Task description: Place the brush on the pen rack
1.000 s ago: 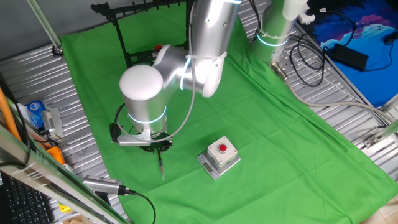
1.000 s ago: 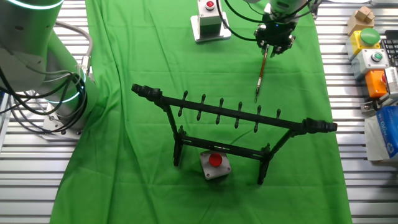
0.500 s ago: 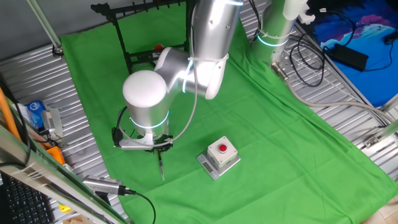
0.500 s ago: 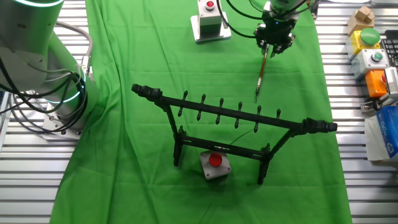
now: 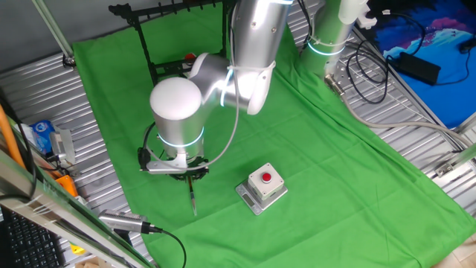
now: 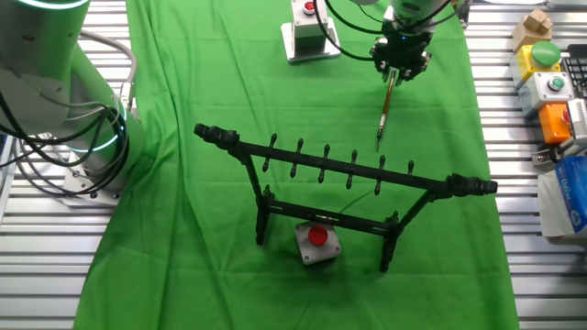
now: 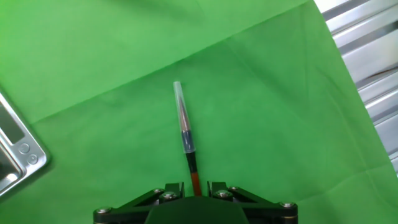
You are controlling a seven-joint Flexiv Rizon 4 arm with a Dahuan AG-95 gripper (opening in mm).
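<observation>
The brush (image 5: 193, 196) lies flat on the green cloth, a thin dark reddish shaft with a pale pointed tip. In the other fixed view the brush's handle end points toward the pen rack (image 6: 321, 157), a black frame with pegs standing a short way off; the rack (image 5: 142, 39) is in the near half of the cloth. My gripper (image 5: 187, 177) hangs over the brush's middle, also in the other fixed view (image 6: 400, 73). In the hand view the brush (image 7: 185, 132) runs up from my gripper (image 7: 196, 186); the jaws stand either side of the shaft with small gaps.
A metal box with a red button (image 5: 262, 186) sits right of the brush. Another red button box (image 6: 317, 240) lies under the rack. A silver cabled cylinder (image 5: 123, 221) lies at the cloth's near edge. A second robot base (image 6: 64, 119) and small boxes (image 6: 550, 82) flank the cloth.
The arm has shifted slightly over the brush's middle. The brush has not moved.
</observation>
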